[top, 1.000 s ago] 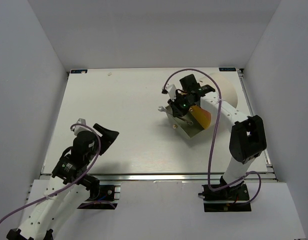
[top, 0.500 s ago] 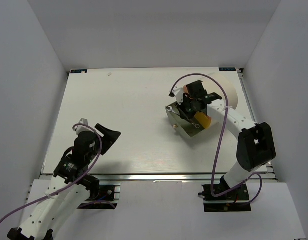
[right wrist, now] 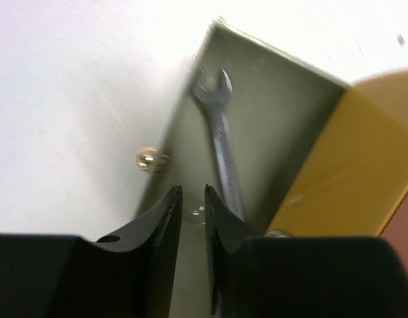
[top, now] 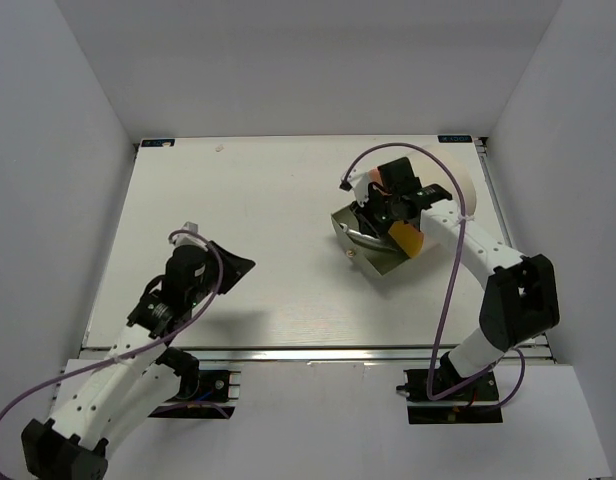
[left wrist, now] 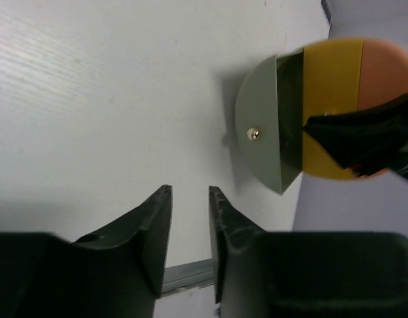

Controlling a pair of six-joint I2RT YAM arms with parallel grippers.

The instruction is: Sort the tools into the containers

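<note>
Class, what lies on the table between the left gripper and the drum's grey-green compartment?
Nothing: only bare table separates the left gripper from the grey-green compartment, as the top and left wrist views both show.

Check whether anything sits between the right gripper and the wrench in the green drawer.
Nothing visible does. In the right wrist view the wrench lies on the floor of the green drawer, just beyond the tips of the right gripper, with bare floor between. The drawer's wall runs alongside, not across.
</note>
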